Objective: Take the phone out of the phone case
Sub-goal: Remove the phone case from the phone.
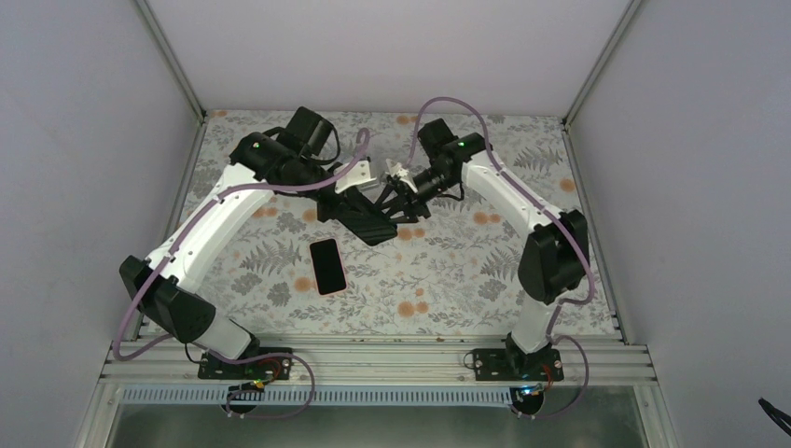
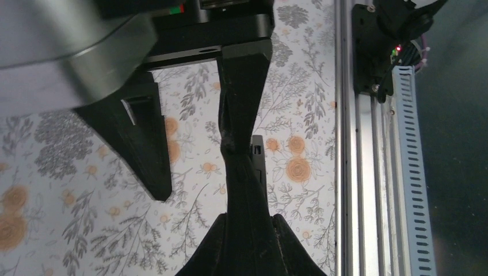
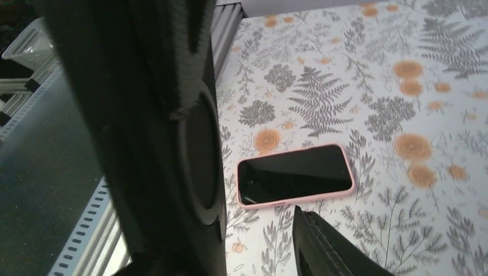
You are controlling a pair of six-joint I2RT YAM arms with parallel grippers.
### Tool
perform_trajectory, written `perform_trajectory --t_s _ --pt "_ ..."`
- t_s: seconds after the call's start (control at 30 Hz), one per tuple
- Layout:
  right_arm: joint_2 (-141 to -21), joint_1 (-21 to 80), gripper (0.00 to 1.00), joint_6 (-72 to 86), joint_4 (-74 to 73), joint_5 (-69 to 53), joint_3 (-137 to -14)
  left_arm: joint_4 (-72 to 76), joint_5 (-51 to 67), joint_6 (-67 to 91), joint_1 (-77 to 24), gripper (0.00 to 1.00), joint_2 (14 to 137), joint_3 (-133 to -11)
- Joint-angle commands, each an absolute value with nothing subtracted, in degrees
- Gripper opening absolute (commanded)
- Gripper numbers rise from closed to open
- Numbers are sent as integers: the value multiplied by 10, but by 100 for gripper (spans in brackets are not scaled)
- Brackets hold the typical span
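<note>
A black phone case hangs above the table's middle, held between both arms. My left gripper is shut on it. In the left wrist view the case shows edge on between that gripper's two fingers. My right gripper is open. One of its fingers stands clear of the case and the other lies along it. In the right wrist view the case fills the left side. The phone, black screen with a pink rim, lies flat on the table, also in the right wrist view.
A floral cloth covers the table. An aluminium rail runs along the near edge, also in the left wrist view. Grey walls close in the left, right and back sides.
</note>
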State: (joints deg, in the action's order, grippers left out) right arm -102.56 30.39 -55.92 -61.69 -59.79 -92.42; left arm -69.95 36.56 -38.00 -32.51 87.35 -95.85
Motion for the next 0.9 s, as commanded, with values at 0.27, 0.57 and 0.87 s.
perform_trajectory --t_s 0.27,0.57,0.87 --pt "-991 354 3 -533 -615 -804 -927 -526 364 -406 -300 8 888 -1011" --pt "-972 295 3 -476 -616 -743 -953 -636 319 -420 -300 91 906 -1126" --pt "-898 180 3 -267 -438 -704 -907 -584 193 -407 -306 100 827 -1207"
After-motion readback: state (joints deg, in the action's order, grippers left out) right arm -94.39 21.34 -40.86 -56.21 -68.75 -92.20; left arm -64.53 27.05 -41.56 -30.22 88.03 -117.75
